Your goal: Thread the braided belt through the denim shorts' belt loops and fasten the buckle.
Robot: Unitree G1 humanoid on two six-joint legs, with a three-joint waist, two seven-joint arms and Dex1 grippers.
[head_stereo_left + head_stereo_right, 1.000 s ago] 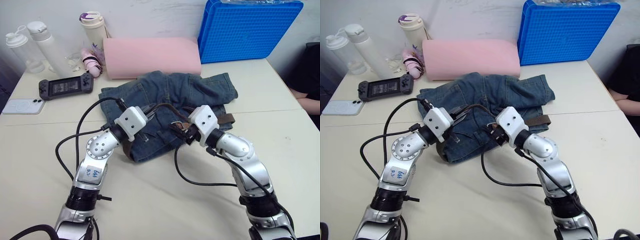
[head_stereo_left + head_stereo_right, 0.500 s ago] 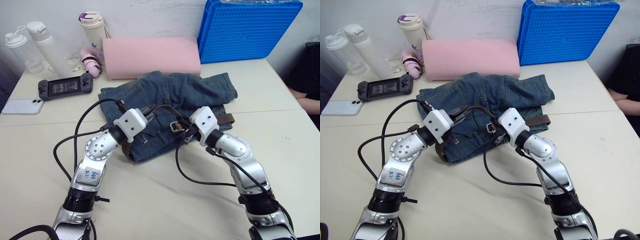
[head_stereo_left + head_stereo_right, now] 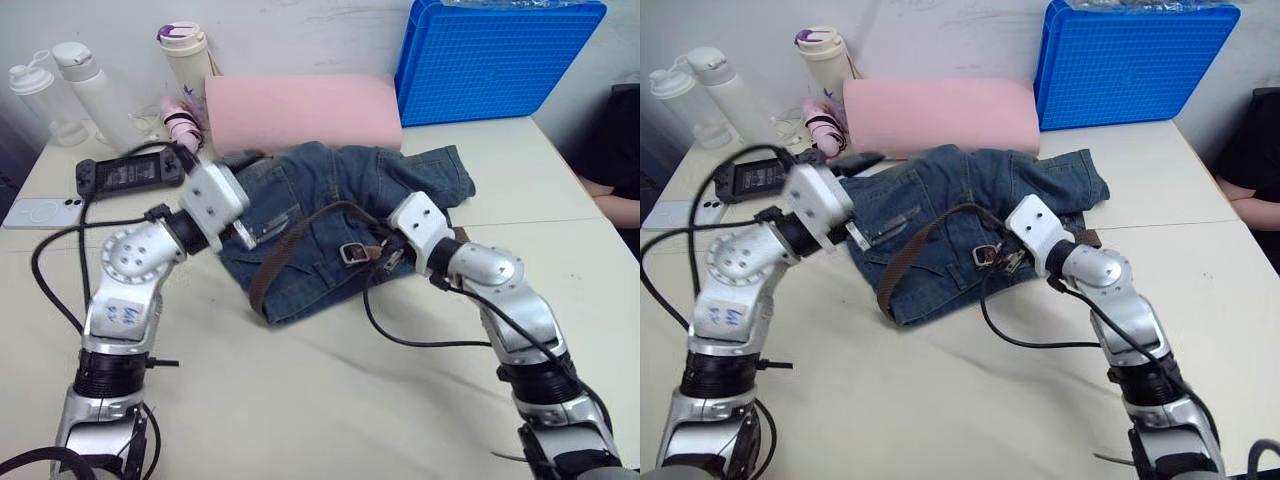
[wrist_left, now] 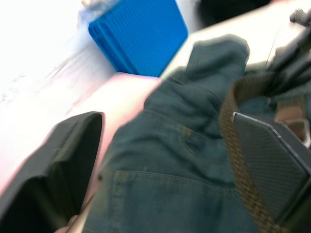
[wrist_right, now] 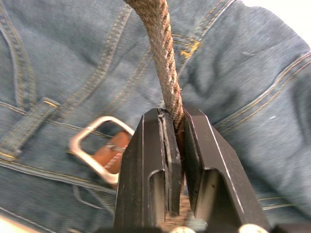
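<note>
Braided belt (image 3: pixel 300 235) arcs across the denim shorts (image 3: pixel 350 190) on the surface. Your right claw (image 5: pixel 172 141) pinches the strap beside the buckle (image 5: pixel 99 148); left claw (image 3: pixel 250 232) is spread wide, off it.

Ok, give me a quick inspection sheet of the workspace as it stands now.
Surface: white table, bare in front.
Job's things: denim shorts crumpled mid-table; braided belt arcs over them; buckle unfastened on the denim.
Clutter: pink foam roll, bottles, game controller, phone, blue crate.
Grippers: right gripper shut on the belt; left gripper open over the shorts.
Cables: black cables loop from both arms.
Surroundings: a person's arm at the robot's right.
</note>
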